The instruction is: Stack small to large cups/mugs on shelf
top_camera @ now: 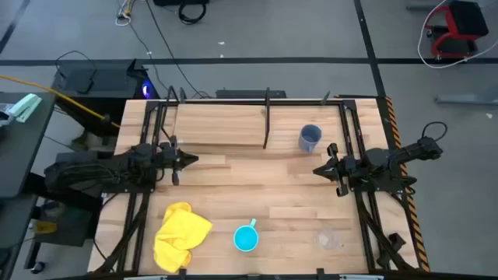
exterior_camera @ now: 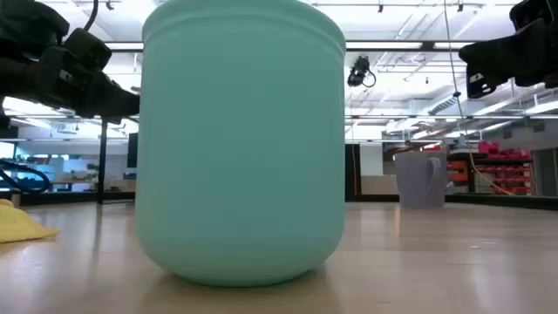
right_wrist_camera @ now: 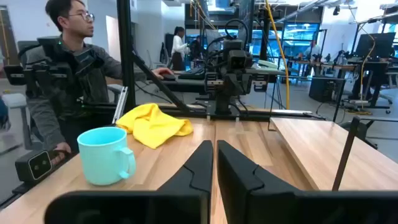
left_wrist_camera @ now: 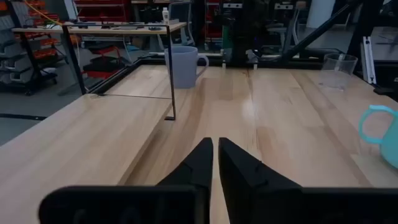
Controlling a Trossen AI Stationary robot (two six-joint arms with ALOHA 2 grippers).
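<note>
Low view: cyan mug filling frame

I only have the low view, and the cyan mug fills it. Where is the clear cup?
Observer: The clear cup stands to the right of the cyan mug, apart from it, along the same table edge.
Operator: Anything on the shelf?
Observer: No. The shelf is bare, and the grey mug stands on the table beside its right end.
Operator: And the hands?
Observer: The left hand and right hand are both shut and empty, tips facing each other across mid-table.
</note>
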